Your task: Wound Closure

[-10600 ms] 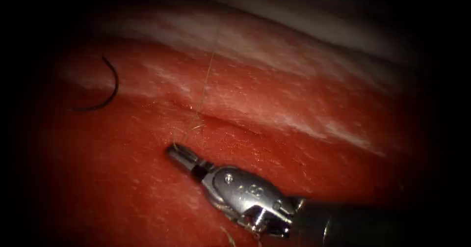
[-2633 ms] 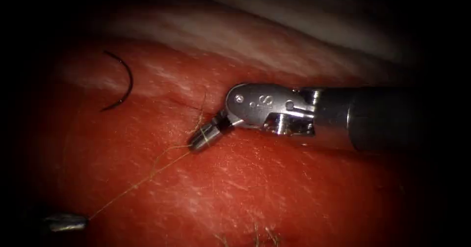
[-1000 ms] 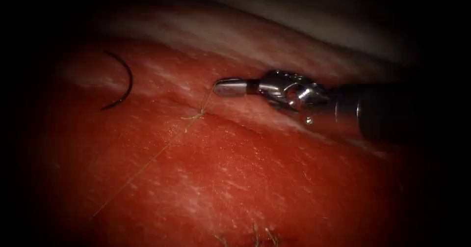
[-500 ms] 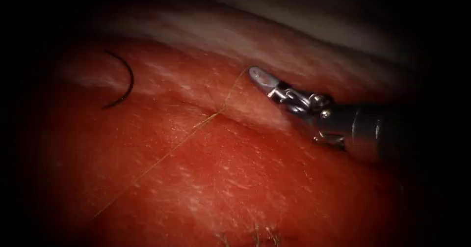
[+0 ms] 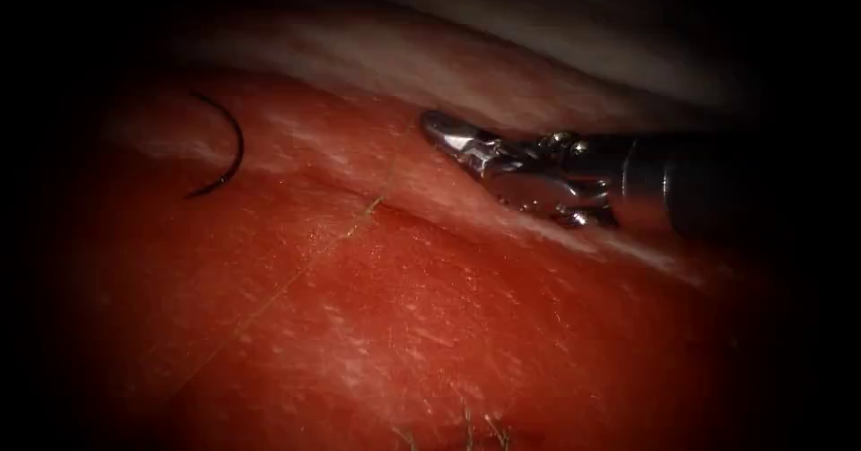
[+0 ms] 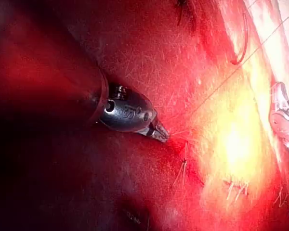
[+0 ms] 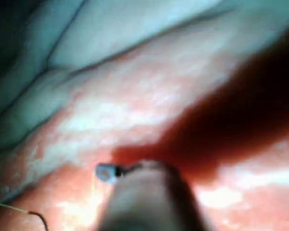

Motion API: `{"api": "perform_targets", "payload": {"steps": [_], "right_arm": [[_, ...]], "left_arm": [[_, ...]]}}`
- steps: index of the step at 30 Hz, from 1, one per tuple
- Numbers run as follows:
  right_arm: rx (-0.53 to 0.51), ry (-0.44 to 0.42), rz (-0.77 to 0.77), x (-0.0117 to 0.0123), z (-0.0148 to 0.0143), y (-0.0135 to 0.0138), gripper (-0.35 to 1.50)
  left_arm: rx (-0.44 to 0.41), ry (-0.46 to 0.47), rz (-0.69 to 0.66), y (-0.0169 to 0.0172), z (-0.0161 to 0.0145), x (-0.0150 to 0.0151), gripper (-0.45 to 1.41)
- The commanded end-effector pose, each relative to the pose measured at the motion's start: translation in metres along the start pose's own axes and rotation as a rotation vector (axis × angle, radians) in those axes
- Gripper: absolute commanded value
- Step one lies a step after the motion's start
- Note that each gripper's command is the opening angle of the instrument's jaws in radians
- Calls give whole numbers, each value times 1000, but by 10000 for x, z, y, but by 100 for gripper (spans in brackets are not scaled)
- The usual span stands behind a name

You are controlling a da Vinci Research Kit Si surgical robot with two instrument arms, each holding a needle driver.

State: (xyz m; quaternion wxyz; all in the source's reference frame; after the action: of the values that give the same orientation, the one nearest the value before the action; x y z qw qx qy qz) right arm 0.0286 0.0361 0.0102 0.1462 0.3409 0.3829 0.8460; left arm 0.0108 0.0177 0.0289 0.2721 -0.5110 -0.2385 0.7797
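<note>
Endoscope view: the right claw (image 5: 441,128) sits closed on the thread (image 5: 296,276), apparently to keep it taut from the cut (image 5: 372,204). In the left wrist view, the left claw (image 6: 160,134) is closed on thread. The needle (image 5: 224,151) lies free on the tissue (image 5: 466,325), toward 10 o'clock, left of the cut.

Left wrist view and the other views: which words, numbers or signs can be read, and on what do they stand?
On the left tool, wrist housing: a few engraved characters, too blurred to read.
On the right tool: no marking readable.
Nothing else bears text.
The left tool's fingers seem shut on the thread; what the right tool holds is unclear. The needle lies free on the tissue, left of the cut.
</note>
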Motion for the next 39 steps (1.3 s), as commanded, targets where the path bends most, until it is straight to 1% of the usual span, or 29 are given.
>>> {"api": "perform_targets", "payload": {"steps": [1,5,12,16,17,18,19,20,21,22,23,24,25,26,27,30,32,34,36,39], "right_arm": [[-1,-2,1,-2,12,-4,-35],[-38,-5,-34,-1,11,-4,-35],[-64,-16,-85,-2,11,-9,-35],[-67,-22,-85,-4,11,-8,-35],[-58,-30,-84,-5,12,-7,-35],[-25,-66,-110,-9,15,-6,-35],[-2,-85,-167,-11,16,-6,-35],[41,-122,-265,-14,18,-8,-35],[73,-144,-346,-16,19,-9,-6],[121,-165,-560,-20,22,-15,64],[129,-175,-670,-21,23,-18,88],[134,-182,-769,-22,23,-21,103],[133,-192,-891,-23,23,-25,113],[129,-199,-973,-23,24,-27,119],[101,-220,-1083,-21,25,-35,128],[89,-232,-1201,-17,25,-44,130],[73,-249,-1330,-15,24,-55,130],[51,-273,-1384,-16,23,-62,130],[15,-277,-1453,-17,20,-74,131],[10,-278,-1449,-16,18,-87,130]], "left_arm": [[-2,1,-3,9,7,-7,-35],[0,-5,-8,18,6,-8,-35],[-7,-19,-18,32,7,-14,-35],[-8,-22,-18,36,5,-14,-35],[-8,-22,-18,36,4,-13,-35],[-9,-22,-20,36,5,-10,-35],[-11,-22,-23,34,5,-6,-35],[-12,-22,-27,32,5,-1,-35],[-16,-22,-30,31,5,3,-35],[-13,-24,-42,28,5,12,-35],[-13,-24,-40,27,6,16,-35],[-11,-20,-38,26,7,22,-35],[-11,-19,-35,25,8,25,-35],[-11,-19,-32,24,9,28,-35],[-12,-15,-30,23,11,34,-35],[-12,-11,-26,22,13,37,-35],[-12,-11,-26,21,14,37,-35],[-12,-11,-26,21,13,37,-35],[-9,-11,-26,21,13,37,-35],[-9,-11,-28,21,15,39,-35]]}}
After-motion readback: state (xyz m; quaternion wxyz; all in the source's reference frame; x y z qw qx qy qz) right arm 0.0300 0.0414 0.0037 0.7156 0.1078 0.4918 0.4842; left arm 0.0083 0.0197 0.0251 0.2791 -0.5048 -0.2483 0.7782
